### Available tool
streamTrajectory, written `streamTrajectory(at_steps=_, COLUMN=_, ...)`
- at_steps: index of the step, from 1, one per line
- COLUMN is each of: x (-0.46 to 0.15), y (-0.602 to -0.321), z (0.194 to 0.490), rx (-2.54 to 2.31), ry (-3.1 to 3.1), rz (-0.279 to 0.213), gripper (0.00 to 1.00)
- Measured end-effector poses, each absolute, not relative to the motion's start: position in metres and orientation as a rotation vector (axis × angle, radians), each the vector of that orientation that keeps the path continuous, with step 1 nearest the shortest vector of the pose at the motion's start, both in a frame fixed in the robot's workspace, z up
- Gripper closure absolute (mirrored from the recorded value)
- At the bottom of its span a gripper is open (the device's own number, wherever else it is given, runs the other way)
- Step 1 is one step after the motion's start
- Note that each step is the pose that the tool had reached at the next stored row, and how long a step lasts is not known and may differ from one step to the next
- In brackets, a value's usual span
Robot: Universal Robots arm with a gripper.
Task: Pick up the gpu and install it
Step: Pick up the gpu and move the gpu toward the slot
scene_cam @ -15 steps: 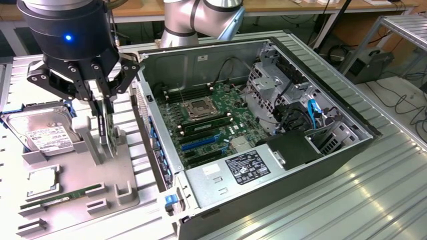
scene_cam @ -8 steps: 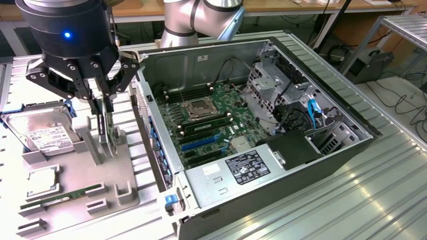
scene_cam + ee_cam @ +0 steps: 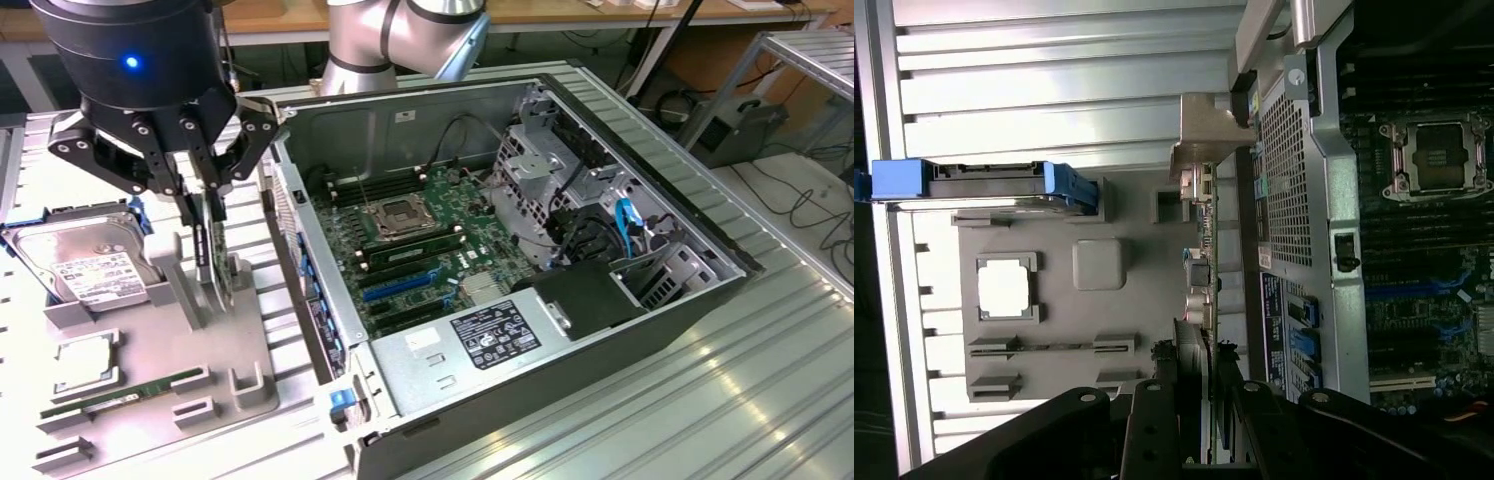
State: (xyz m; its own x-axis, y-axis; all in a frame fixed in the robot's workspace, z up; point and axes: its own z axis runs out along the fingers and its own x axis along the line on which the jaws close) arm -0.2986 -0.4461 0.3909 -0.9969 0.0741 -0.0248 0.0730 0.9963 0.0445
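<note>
Jaws tight on edge-on gpu [image 3: 1201, 270], its face out of sight

On the ribbed metal desk [image 3: 721, 400] we see a grey holder [image 3: 147, 330] carrying a silver hard drive [image 3: 87, 265] with a white label, a square processor chip [image 3: 83, 362] near it, and a narrow green RAM stick [image 3: 127, 392] just beside the chip.

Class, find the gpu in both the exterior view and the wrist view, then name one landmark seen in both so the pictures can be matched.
Exterior view: the gpu stands on edge in the grey holder tray, under the gripper, on the exterior view's left.
Wrist view: the gpu is seen edge-on, between the tray and the computer case.
Shared landmark: the CPU socket.
</note>
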Motion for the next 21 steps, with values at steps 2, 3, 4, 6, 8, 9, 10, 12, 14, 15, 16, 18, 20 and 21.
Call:
streamTrajectory(at_steps=2, x=-0.299, y=-0.446, z=0.392, rx=0.115, ry=3.112, rz=0.068, gripper=0.74)
streamTrajectory(at_steps=3, x=-0.299, y=-0.446, z=0.392, rx=0.115, ry=3.112, rz=0.068, gripper=0.74)
streamTrajectory(at_steps=4, x=-0.299, y=-0.446, z=0.393, rx=0.115, ry=3.112, rz=0.068, gripper=0.74)
streamTrajectory(at_steps=6, x=-0.299, y=-0.446, z=0.394, rx=0.115, ry=3.112, rz=0.068, gripper=0.74)
streamTrajectory(at_steps=8, x=-0.299, y=-0.446, z=0.395, rx=0.115, ry=3.112, rz=0.068, gripper=0.74)
streamTrajectory(at_steps=9, x=-0.299, y=-0.446, z=0.395, rx=0.115, ry=3.112, rz=0.068, gripper=0.74)
streamTrajectory(at_steps=10, x=-0.299, y=-0.446, z=0.396, rx=0.115, ry=3.112, rz=0.068, gripper=0.74)
streamTrajectory(at_steps=12, x=-0.299, y=-0.446, z=0.396, rx=0.115, ry=3.112, rz=0.068, gripper=0.74)
streamTrajectory(at_steps=14, x=-0.299, y=-0.445, z=0.397, rx=0.115, ry=3.112, rz=0.068, gripper=0.74)
streamTrajectory(at_steps=15, x=-0.299, y=-0.445, z=0.397, rx=0.115, ry=3.112, rz=0.068, gripper=0.74)
streamTrajectory(at_steps=16, x=-0.299, y=-0.445, z=0.401, rx=0.115, ry=3.112, rz=0.068, gripper=0.74)
streamTrajectory(at_steps=18, x=-0.299, y=-0.444, z=0.409, rx=0.115, ry=3.112, rz=0.068, gripper=0.74)
streamTrajectory(at_steps=20, x=-0.299, y=-0.444, z=0.422, rx=0.115, ry=3.112, rz=0.068, gripper=0.74)
streamTrajectory(at_steps=21, x=-0.299, y=-0.444, z=0.427, rx=0.115, ry=3.112, rz=0.068, gripper=0.74)
